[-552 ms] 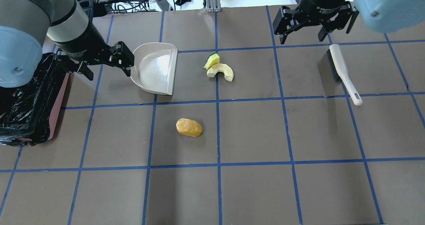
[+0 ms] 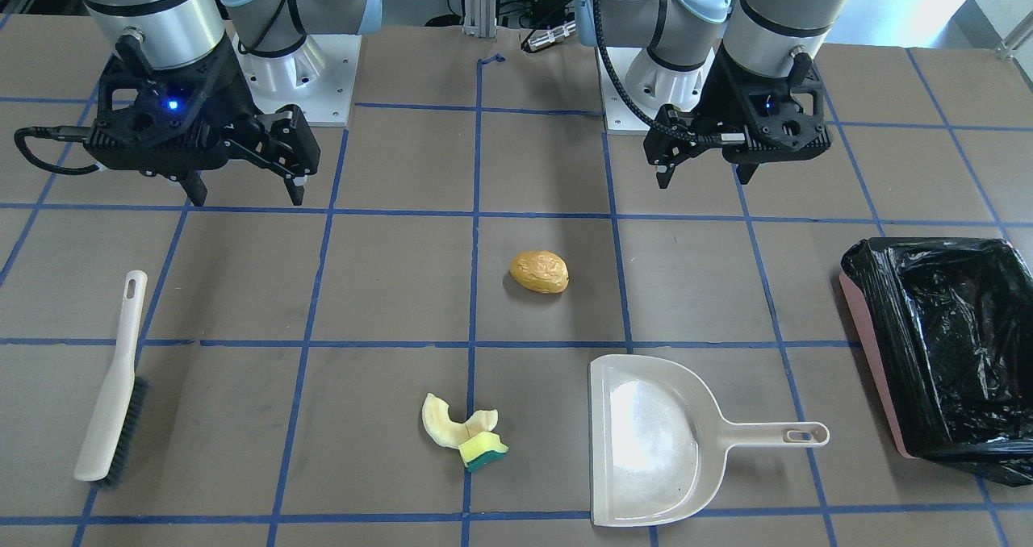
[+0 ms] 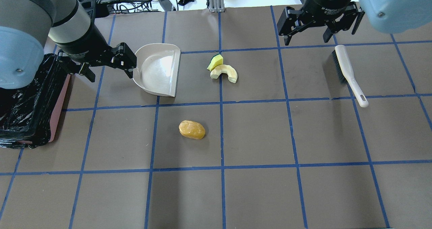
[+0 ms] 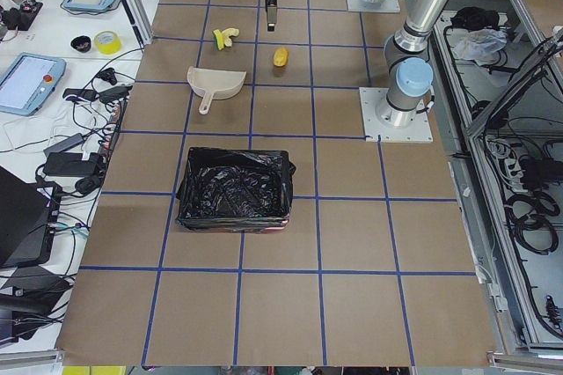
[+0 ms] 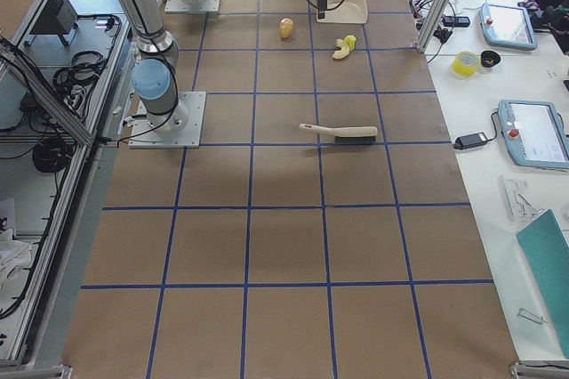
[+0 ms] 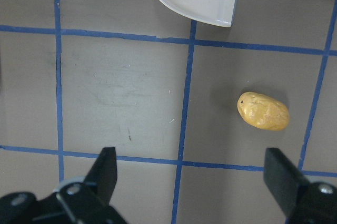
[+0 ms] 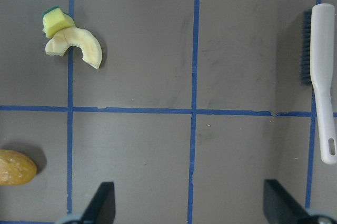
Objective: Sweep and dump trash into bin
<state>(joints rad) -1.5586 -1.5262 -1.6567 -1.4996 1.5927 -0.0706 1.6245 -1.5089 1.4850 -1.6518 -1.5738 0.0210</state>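
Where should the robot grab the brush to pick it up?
On the slim white handle of the brush, between the bristles and the hang hole. It lies flat, bristles out to one side, so the right gripper should come straight down and close across the narrow handle.

Two industrial robot arms [image 2: 145,6] stand bolted to a table [image 3: 256,134] gridded in blue tape [image 3: 221,137] in a robotics lab, with teach pendants [image 5: 533,134], a tape roll [image 5: 464,63] and tangled cables [image 4: 84,93] crowding the white bench [image 5: 462,108] beside the table.

Downward wrist views, lump [image 6: 263,111] in both.
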